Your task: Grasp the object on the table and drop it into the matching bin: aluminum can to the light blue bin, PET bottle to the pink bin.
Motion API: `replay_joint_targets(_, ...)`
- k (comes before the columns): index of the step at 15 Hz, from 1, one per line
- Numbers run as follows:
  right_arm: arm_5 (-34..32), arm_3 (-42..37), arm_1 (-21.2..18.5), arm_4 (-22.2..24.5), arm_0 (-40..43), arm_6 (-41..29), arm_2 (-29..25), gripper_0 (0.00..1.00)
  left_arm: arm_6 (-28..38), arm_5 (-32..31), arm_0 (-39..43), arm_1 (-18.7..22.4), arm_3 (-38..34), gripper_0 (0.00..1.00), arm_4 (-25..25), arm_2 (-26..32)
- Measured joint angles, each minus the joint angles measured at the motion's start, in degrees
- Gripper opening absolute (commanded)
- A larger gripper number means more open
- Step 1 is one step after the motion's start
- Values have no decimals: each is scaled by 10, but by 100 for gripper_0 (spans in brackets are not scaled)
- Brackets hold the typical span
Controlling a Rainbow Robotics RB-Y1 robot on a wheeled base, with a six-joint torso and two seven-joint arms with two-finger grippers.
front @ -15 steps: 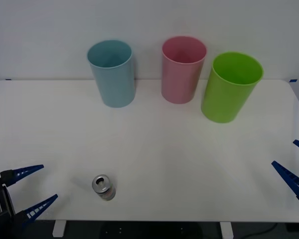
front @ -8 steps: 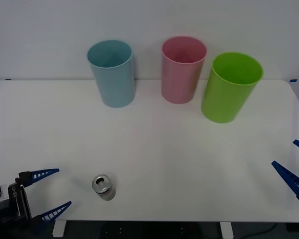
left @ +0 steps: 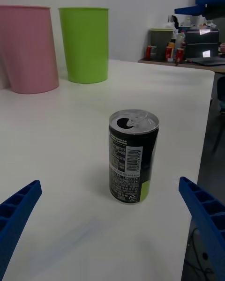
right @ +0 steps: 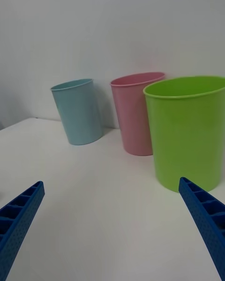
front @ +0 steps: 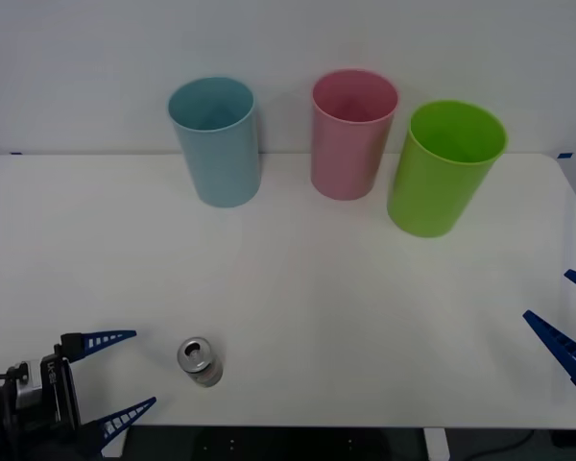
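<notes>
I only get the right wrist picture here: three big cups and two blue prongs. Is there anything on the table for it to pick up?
Observer: Yes. An aluminum can stands upright near the front edge of the table, on the robot's left side.
Operator: Is any hand close to it?
Observer: The left hand is at the table's front left corner, fingers open and pointing at the can, not touching it.
Operator: Is the can sealed?
Observer: The left wrist view shows its silver top with the mouth open and the tab pushed back.
Operator: And the hand I'm looking through?
Observer: The right hand sits open at the table's right edge, far from the can.
</notes>
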Motion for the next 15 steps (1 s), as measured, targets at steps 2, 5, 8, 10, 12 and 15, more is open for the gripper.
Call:
replay_joint_targets(2, 0, 0, 0, 0, 0, 0, 0, 100, -2, 0, -6, -11, 0, 100, -5, -1)
replay_joint_targets(5, 0, 0, 0, 0, 0, 0, 0, 100, -4, 0, -13, -27, 0, 100, -26, 0)
replay_joint_targets(8, 0, 0, 0, 0, 0, 0, 0, 100, -4, 2, -23, -38, 0, 100, -49, 0)
replay_joint_targets(10, 0, 0, 0, 0, 0, 0, 0, 100, -4, 6, -28, -47, 0, 100, -60, 0)
replay_joint_targets(12, 0, 0, 0, 0, 0, 0, 0, 100, -4, 13, -33, -58, 0, 100, -71, 1)
replay_joint_targets(15, 0, 0, 0, 0, 0, 0, 0, 100, -5, 16, -40, -73, 1, 100, -92, 4)
